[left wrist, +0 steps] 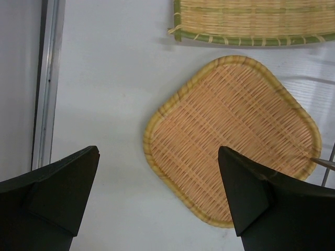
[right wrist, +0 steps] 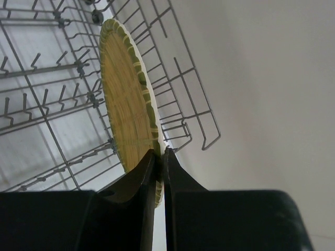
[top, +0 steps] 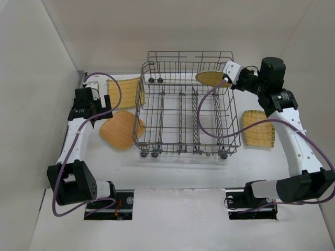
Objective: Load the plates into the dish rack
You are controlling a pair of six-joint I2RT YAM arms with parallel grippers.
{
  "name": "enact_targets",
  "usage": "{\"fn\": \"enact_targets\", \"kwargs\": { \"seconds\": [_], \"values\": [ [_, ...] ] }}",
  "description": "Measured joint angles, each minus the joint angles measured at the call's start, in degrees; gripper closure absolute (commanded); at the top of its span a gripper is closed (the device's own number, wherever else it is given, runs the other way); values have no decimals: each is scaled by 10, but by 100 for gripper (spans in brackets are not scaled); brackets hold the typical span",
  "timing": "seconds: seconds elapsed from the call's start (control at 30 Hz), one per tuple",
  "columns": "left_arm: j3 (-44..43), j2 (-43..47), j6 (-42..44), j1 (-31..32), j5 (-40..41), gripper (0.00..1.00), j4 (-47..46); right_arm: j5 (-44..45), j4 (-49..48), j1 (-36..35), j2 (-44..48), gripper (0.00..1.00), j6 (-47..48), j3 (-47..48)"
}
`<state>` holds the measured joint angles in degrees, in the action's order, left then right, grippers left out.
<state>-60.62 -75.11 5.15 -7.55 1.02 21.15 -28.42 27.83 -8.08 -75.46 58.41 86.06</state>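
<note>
The grey wire dish rack (top: 186, 110) stands in the middle of the table. My right gripper (top: 226, 79) is shut on the rim of a round bamboo plate (top: 211, 78) and holds it over the rack's back right corner; in the right wrist view the plate (right wrist: 125, 99) stands edge-on between my gripper's (right wrist: 160, 152) fingers, above the rack's tines (right wrist: 47, 99). My left gripper (top: 104, 111) is open and empty above an orange-tan rounded-square plate (top: 120, 129), which lies flat on the table and shows right of centre in the left wrist view (left wrist: 233, 138).
A pale striped plate (top: 124, 92) lies flat left of the rack, behind the orange one; its edge shows in the left wrist view (left wrist: 251, 23). Another striped plate (top: 258, 129) lies right of the rack. White walls close in the table on the left, back and right.
</note>
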Motion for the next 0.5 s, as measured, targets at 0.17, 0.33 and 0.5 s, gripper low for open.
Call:
{"fn": "enact_targets", "kwargs": {
  "seconds": [0.17,0.33,0.5],
  "values": [
    [2,13,-3,-18,-10,0,5,0,2,-23,-7,100,52,-33],
    [2,18,-5,-31,-21,1,9,5,-3,-38,-32,100,74,-55],
    [2,18,-5,-43,-28,1,11,19,-24,-44,-62,100,85,-73]
  ]
}}
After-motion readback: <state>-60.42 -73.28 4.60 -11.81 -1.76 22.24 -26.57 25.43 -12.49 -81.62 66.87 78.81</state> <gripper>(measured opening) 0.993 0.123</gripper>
